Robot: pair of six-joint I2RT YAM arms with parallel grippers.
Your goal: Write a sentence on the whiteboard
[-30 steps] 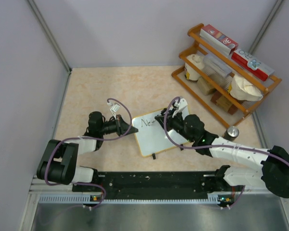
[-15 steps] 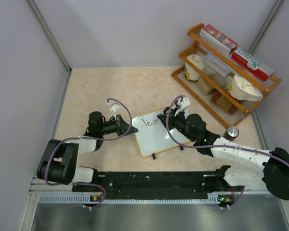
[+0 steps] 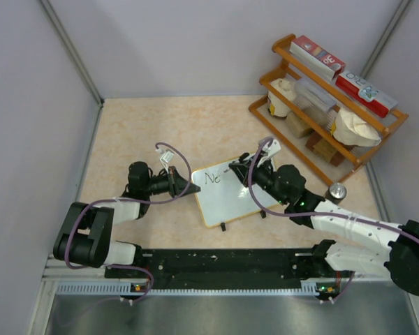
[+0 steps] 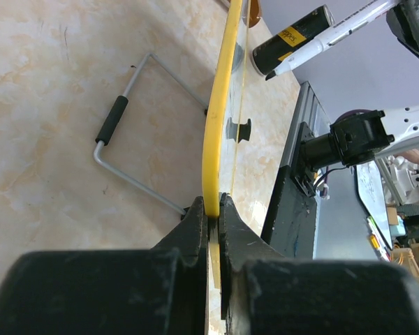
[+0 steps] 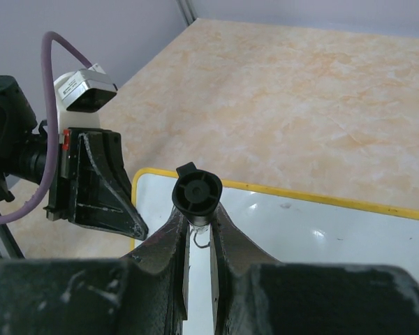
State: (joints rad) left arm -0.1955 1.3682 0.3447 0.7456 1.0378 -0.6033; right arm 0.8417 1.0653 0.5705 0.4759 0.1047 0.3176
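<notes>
The whiteboard stands tilted at the table's middle, with "No" written at its upper left. Its frame looks yellow and edge-on in the left wrist view. My left gripper is shut on the board's left edge. My right gripper is shut on a white marker, whose black end cap faces the right wrist camera. The marker's tip points at the board's upper face, close to it; contact cannot be told. A short pen stroke shows between the right fingers.
A wooden rack with boxes and bags fills the back right. A small dark can stands right of the board. The board's wire stand rests on the table behind it. Grey walls close in the left and back.
My right gripper has risen a little at the board's upper part, carrying the marker. The left gripper and the board have stayed put.
</notes>
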